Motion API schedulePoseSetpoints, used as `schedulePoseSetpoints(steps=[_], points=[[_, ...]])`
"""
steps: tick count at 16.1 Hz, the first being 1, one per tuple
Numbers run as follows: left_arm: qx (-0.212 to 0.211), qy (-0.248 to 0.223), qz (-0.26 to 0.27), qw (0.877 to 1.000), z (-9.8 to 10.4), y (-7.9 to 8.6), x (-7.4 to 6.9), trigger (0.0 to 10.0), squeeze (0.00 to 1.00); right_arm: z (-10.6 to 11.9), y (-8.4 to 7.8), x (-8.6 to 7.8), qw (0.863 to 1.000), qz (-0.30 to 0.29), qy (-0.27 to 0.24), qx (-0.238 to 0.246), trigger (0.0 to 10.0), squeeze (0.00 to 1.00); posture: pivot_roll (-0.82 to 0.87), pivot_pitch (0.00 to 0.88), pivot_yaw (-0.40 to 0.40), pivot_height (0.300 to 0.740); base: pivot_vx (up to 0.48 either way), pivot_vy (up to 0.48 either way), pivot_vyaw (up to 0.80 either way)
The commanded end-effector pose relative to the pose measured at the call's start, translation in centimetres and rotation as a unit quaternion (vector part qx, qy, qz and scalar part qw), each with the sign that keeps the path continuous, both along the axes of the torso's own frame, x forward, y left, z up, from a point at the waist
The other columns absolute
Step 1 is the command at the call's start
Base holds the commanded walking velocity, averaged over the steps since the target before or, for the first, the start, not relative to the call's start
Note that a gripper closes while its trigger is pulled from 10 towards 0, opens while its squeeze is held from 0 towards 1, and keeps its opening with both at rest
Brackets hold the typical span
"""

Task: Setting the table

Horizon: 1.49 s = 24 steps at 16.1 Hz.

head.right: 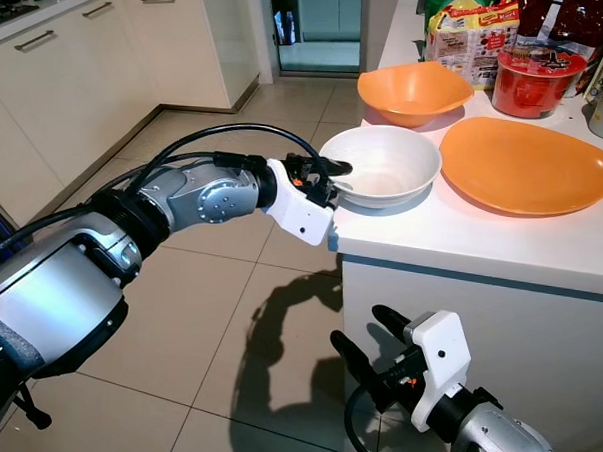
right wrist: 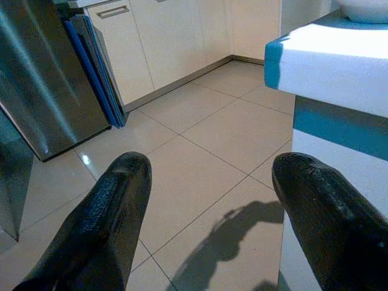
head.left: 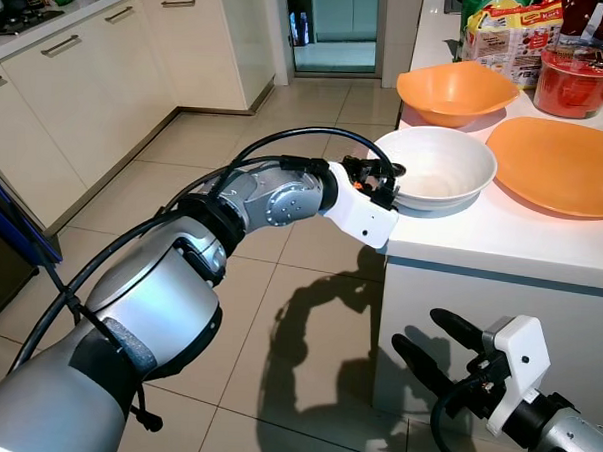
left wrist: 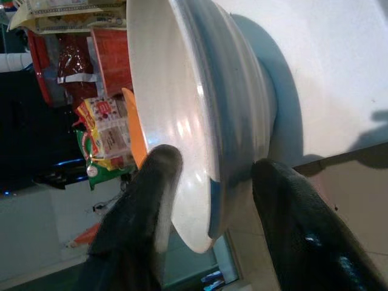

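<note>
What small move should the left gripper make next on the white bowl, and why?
Probably close the fingers on the rim. The left gripper already straddles the white bowl's near rim, one finger inside and one outside, with gaps on both sides, and the bowl rests on the counter.

Dishes on the white counter [head.left: 501, 240]

The white ceramic bowl [head.left: 439, 167] sits at the counter's left edge, flat orange plate [head.left: 560, 162] right, orange bowl [head.left: 456, 91] behind.

a red lidded tub [head.left: 578, 80] and a snack bag [head.left: 512, 35] stand at one o'clock, cream cabinets [head.left: 97, 87] run at ten o'clock, beige tiled floor [head.left: 279, 285] lies below
</note>
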<state>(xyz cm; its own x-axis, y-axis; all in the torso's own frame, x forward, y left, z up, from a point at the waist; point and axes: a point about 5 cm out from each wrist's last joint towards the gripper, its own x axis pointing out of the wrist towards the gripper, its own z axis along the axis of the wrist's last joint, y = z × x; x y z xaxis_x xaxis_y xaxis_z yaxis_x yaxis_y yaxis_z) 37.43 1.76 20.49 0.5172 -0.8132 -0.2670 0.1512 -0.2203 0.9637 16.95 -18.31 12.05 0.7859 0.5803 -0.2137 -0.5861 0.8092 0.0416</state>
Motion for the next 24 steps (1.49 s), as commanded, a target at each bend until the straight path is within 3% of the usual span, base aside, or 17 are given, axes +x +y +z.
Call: schedulePoseSetpoints(steps=[1,17,21,23,24], points=[[0.004,-0.011,0.002,1.000,0.9,0.1,0.3,0.0,0.00,0.3,0.3,0.1,1.000,0.007,-0.011,-0.002,10.0,0.00,-0.13,0.000,0.199,0.740,0.000,0.000,0.00],[-0.040,0.006,-0.003,0.999,1.8,-1.2,0.1,0.0,0.00,0.3,0.3,0.2,1.000,0.007,-0.009,-0.004,10.0,0.00,-0.14,0.000,0.204,0.740,0.000,0.000,0.00],[-0.080,0.038,0.001,0.996,2.6,-1.4,0.1,0.0,0.00,0.3,0.4,0.2,1.000,0.005,-0.008,-0.003,10.0,0.00,-0.14,0.000,0.208,0.740,0.000,0.000,0.00],[-0.153,0.096,0.021,0.983,3.5,-1.6,0.3,0.0,0.00,0.2,0.5,0.2,1.000,0.003,-0.007,-0.002,10.0,0.00,-0.13,0.000,0.210,0.740,0.000,0.000,0.00],[-0.166,0.103,0.024,0.980,3.8,-1.6,0.4,0.0,0.00,0.2,0.6,0.2,1.000,0.003,-0.007,-0.002,10.0,0.00,-0.13,0.000,0.210,0.740,0.000,0.000,0.00]])
